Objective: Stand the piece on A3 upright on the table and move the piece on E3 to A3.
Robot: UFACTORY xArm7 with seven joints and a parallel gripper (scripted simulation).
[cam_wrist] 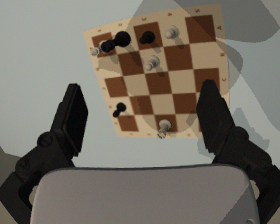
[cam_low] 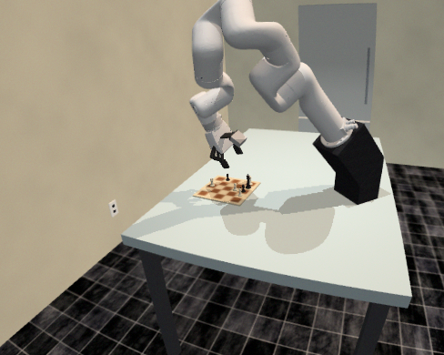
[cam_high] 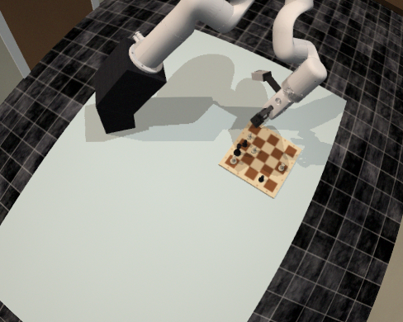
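A small five-by-five chessboard (cam_high: 261, 160) lies on the pale table at the right; it also shows in the exterior view (cam_low: 227, 190) and the wrist view (cam_wrist: 159, 75). The edge letters are too small to read. A white piece (cam_wrist: 164, 125) stands in the middle square of the board's near edge. A black piece (cam_wrist: 148, 36) stands in the middle square of the far edge. Both look upright. My gripper (cam_high: 259, 120) hangs open and empty above the board's corner nearest the arm, well above the pieces. It also shows in the exterior view (cam_low: 219, 156) and the wrist view (cam_wrist: 143, 118).
One more black piece (cam_wrist: 115, 42) and a white one (cam_wrist: 95, 51) crowd one far corner. Other white pieces (cam_wrist: 171, 32) (cam_wrist: 153, 65) and a black pawn (cam_wrist: 119, 108) stand on the board. The arm's black base (cam_high: 125, 87) sits at the table's back left. The table edge runs close beyond the board.
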